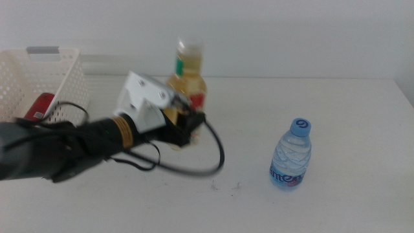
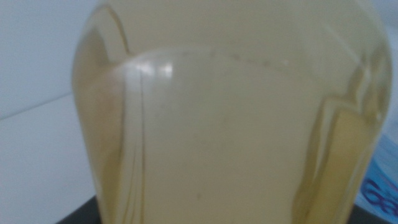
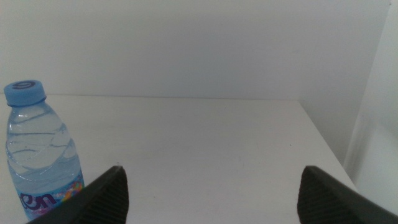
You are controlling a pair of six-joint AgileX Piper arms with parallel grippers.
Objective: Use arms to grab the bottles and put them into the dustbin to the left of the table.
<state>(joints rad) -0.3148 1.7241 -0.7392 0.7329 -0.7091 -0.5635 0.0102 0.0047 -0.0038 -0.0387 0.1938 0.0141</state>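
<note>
Fingers of the left gripper [image 1: 189, 128] stand at the lower body of the yellow-liquid bottle [image 1: 187, 84], which is held upright above the counter [image 1: 336, 110]. In the left wrist view this bottle [image 2: 230, 118] fills almost the whole picture, so it is very close in front of the fingers, but the fingers themselves are hidden there. In the middle view they are dark and partly covered by the white housing, and they are already pressing the bottle.

Behind the left arm, away from the fingers, stands the white dustbin [image 1: 61, 77], and the red can [image 1: 39, 107] lies inside it.

The small water bottle [image 1: 290, 154] with blue cap stands upright, well apart from the left fingers, on the side of the right arm. The right gripper [image 3: 211, 193] waits low over the counter with its fingers wide apart and nothing between them; the water bottle [image 3: 40, 149] is just outside one finger.
</note>
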